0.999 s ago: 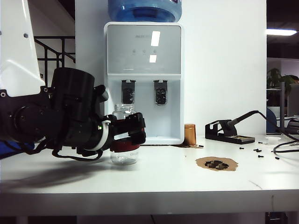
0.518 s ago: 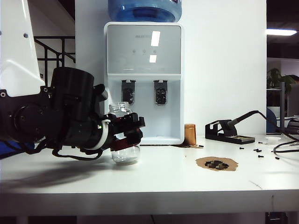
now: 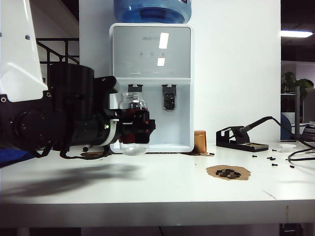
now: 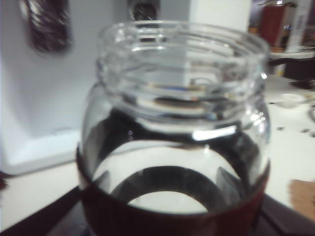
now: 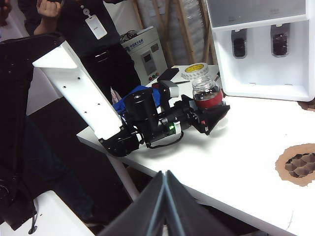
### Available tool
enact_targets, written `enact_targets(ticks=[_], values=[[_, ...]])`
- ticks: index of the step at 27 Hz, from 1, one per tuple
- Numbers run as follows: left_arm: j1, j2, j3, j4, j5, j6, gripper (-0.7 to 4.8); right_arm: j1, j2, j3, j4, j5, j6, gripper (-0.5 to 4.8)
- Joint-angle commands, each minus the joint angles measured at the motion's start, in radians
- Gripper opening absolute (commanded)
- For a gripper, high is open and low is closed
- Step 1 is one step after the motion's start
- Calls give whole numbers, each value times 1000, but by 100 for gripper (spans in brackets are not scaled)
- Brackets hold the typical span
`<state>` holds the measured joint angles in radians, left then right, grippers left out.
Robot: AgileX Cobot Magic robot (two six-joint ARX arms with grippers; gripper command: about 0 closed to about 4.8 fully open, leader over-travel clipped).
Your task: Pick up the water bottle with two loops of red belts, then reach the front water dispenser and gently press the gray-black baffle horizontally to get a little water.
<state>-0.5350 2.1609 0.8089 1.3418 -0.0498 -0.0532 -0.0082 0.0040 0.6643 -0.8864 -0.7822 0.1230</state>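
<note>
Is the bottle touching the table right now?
Apart. Exterior view: the left gripper holds the bottle lifted, its base showing just below the dispenser's bottom edge.

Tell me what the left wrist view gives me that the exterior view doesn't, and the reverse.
Only the left wrist view: the water bottle seen close, its open mouth empty and a red band low on its body.

Only the exterior view: the left claw holding the bottle off the table, just below the gray-black baffle; also the brown cylinder and the soldering station.

Both: the bottle in front of the white water dispenser.
</note>
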Motion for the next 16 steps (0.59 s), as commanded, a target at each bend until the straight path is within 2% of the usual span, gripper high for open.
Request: enact_targets(ticks=[1, 6, 7, 10, 14, 15, 16], values=[[1, -6, 2, 51, -90, 93, -5, 0, 0, 2, 10, -3, -4, 0], [-3, -7, 20, 17, -124, 147, -5, 0, 0, 2, 10, -3, -4, -1], [-5, -7, 55, -29, -153, 182, -5, 0, 0, 2, 10, -3, -4, -1], [1, -10, 165, -176, -223, 181, -5, 0, 0, 2, 10, -3, -4, 0], [3, -10, 272, -300, -255, 180, -5, 0, 0, 2, 10, -3, -4, 0], [3, -10, 322, -381, -257, 175, -5, 0, 0, 2, 10, -3, -4, 0], [6, -10, 342, -406, -258, 163, -5, 0, 0, 2, 10, -3, -4, 0]])
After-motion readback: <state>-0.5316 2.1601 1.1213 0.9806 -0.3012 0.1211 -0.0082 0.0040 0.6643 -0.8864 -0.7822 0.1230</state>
